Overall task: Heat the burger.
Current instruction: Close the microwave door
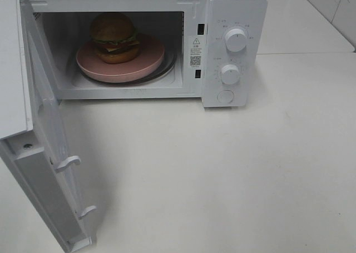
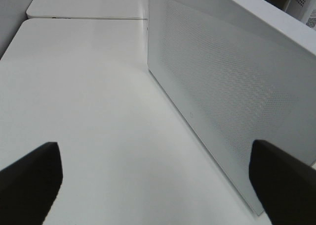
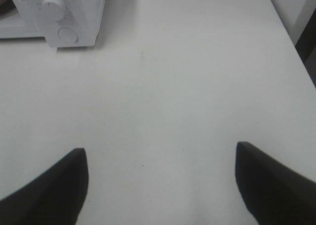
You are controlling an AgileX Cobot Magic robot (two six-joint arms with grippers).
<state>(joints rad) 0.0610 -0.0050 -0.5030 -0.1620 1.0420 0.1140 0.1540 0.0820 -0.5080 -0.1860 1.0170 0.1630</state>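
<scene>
Right, you've got the tabletop (image 1: 222, 175) w/ the microwave (image 1: 239, 14) at the back, its door (image 1: 50, 169) swung wide open. Pink plate (image 1: 150, 61) sits inside, burger (image 1: 114, 36) on it. Left tool (image 2: 153, 151) & right tool (image 3: 159, 151) both spread wide, gripping nothing.

A small sticker (image 1: 194, 51) on the microwave (image 1: 233, 14), on the front frame between the cavity and the control panel, carries a warning triangle above a square QR-style code. Its printed lines are too small to read. Faint markings ring the upper knob (image 1: 236, 40) and the lower knob (image 1: 230, 73), also illegible.
</scene>
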